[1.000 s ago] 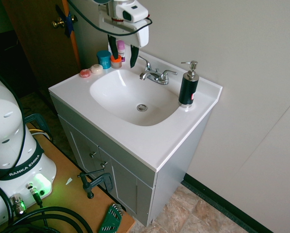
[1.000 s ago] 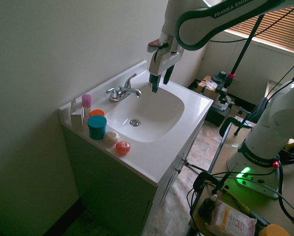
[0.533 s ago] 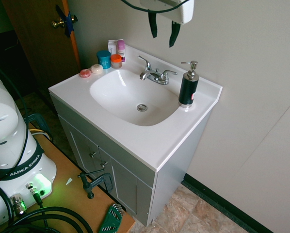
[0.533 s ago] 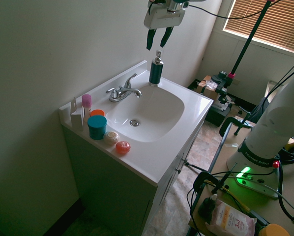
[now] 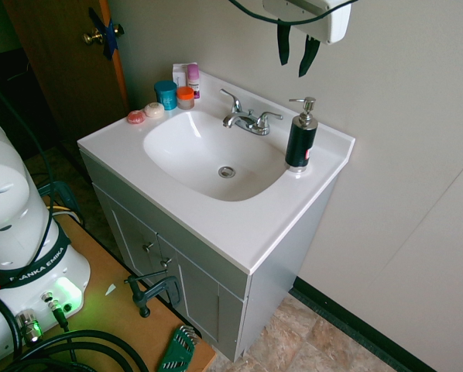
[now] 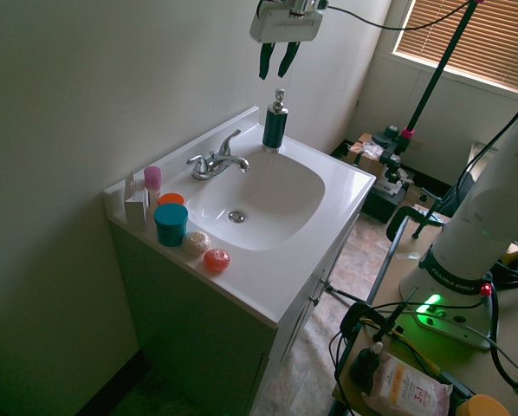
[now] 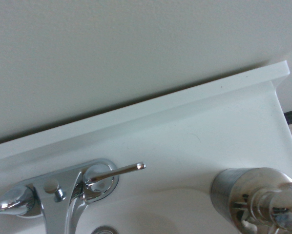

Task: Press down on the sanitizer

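sanitizer [image 5: 301, 139] on sink counter [image 5: 239, 225] beside faucet [image 5: 248, 120], fingers [image 5: 296, 53] above it, apart

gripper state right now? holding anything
Gripper: open, holding nothing, hanging in the air above the sanitizer and not touching its pump head.

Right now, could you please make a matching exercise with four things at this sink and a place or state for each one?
Column one:
1. sanitizer
2. gripper
3. faucet
4. teal jar

Column two:
A. behind the basin, at its middle
B. in the air above the pump, apart from it
C. on the corner next to the orange jar
D. standing upright on the counter beside the basin

Pairs: 1-D, 2-B, 3-A, 4-C
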### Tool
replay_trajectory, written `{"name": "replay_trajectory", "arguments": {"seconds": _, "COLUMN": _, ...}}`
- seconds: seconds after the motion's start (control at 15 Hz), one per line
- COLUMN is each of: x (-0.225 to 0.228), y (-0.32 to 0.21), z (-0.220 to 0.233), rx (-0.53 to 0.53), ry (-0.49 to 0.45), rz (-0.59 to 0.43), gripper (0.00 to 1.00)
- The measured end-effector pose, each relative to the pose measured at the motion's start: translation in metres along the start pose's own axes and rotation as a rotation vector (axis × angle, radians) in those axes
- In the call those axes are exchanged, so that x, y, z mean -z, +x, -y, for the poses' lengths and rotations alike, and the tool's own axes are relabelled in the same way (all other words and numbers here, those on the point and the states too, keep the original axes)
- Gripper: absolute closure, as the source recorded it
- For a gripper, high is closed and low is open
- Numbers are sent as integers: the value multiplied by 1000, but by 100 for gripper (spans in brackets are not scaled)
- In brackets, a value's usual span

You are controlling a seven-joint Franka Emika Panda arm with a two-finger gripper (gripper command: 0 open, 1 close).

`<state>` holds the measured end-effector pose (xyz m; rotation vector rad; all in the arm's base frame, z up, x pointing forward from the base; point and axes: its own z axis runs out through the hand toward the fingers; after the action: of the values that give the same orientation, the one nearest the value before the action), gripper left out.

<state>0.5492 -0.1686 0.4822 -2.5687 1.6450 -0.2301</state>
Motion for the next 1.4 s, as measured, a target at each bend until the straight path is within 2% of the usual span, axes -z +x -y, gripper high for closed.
{"name": "replay_trajectory", "arguments": {"seconds": 0.6, "x": -39, "y": 36, "z": -29, "rx": -55, "ry": -42, "rz": 29, "gripper": 100}}
{"name": "replay_trajectory", "arguments": {"seconds": 1.4, "x": -41, "y": 52, "z": -29, "rx": -51, "ry": -29, "rz": 25, "gripper": 100}}
